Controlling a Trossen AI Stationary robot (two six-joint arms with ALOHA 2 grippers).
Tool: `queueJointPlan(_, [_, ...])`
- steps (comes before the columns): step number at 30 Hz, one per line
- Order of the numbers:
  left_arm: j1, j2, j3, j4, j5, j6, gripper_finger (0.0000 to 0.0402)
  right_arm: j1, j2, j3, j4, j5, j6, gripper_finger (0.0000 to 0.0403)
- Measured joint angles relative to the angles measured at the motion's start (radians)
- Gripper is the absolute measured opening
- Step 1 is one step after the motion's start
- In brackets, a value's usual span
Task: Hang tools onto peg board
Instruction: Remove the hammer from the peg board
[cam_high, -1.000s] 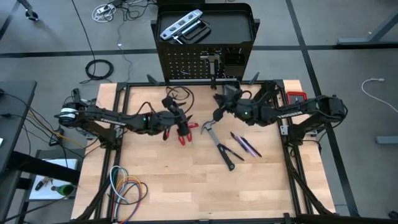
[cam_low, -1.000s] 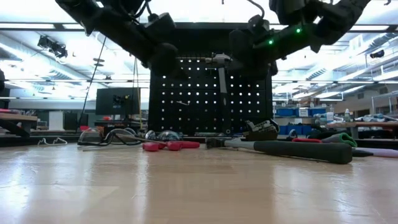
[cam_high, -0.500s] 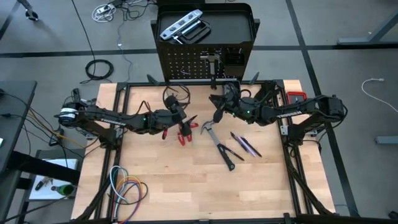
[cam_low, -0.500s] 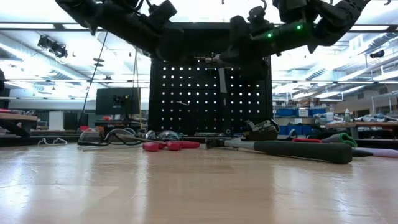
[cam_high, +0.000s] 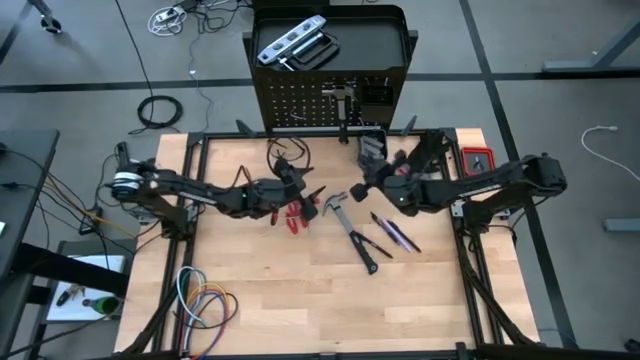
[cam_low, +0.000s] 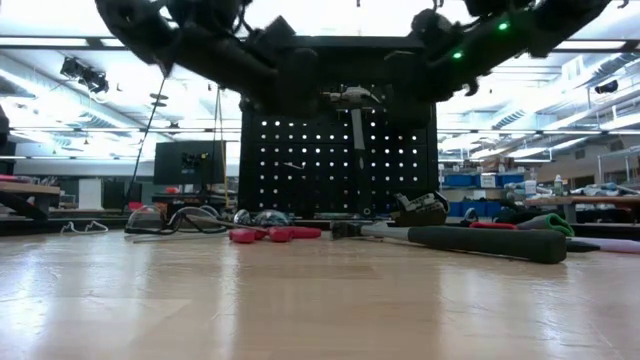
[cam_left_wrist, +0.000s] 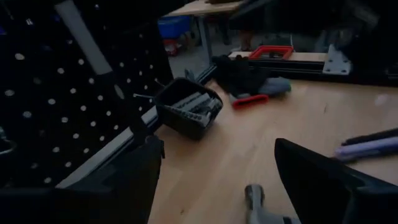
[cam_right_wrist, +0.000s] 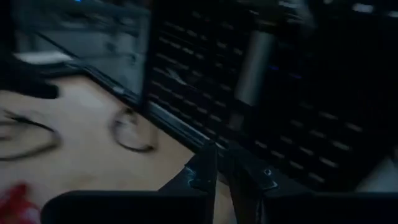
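Hanging so far: one hammer (cam_low: 353, 101) sits on the peg board (cam_high: 300, 105), head up and handle straight down; a silver level (cam_high: 290, 42) lies in the tray on top of the stand.
Waiting on the surface: red-handled pliers (cam_high: 297, 216), a second hammer (cam_high: 351, 228) and the screwdrivers (cam_high: 396, 233) lie flat, well short of the board.
Left tool (cam_high: 306, 199): spread wide and holding nothing, well above the pliers.
Right tool (cam_high: 362, 184): fingers almost together with nothing seen between them, near the foot of the board, just beside the loose hammer's head.
Risk, crowding: the two tools hang close together mid-surface; if both reach in at once, the arms could knock each other or sweep the pliers aside.
Risk, pliers grip: the handles lie flat and splayed, so a pinch on one handle may let the pliers swing or slip on the lift.
Risk, hung hammer: a carried item brushing it on the approach could tip it off its peg.
Risk, small black box (cam_high: 372, 146): it sits at the board's base and could be nudged by a low approach.
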Motion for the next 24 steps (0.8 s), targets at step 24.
queueJointPlan(24, [0.035,0.307,0.34,0.132,-0.223,0.077,0.0308,0.052,-0.304,0.0,-0.762,-0.093,0.342,0.0029])
